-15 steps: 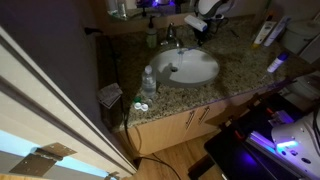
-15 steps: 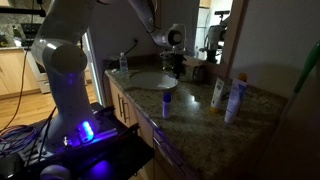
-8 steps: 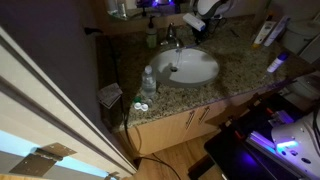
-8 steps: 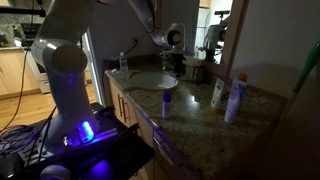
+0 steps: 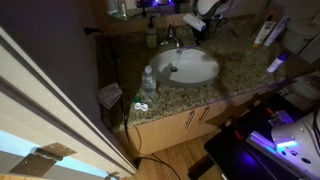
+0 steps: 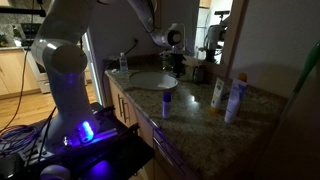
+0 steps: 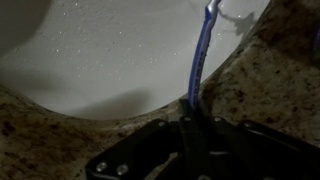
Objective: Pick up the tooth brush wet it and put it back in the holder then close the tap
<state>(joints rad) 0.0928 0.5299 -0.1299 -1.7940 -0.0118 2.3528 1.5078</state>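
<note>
In the wrist view my gripper [image 7: 187, 118] is shut on the handle of the blue tooth brush [image 7: 199, 60]. The brush runs up over the rim of the wet white basin [image 7: 100, 50], and its head is out of view. In both exterior views the gripper [image 5: 200, 28] [image 6: 175, 62] hangs low at the back of the basin [image 5: 190, 68], just beside the silver tap [image 5: 172, 40]. The dark frames do not let me pick out the holder.
A green soap bottle [image 5: 152, 35] stands by the tap. A clear water bottle [image 5: 148, 82] stands at the counter's front corner. White tubes [image 6: 218, 95] [image 6: 236, 98] and a small purple-lit bottle [image 6: 166, 102] stand on the granite counter [image 7: 280, 80]. A mirror rises behind.
</note>
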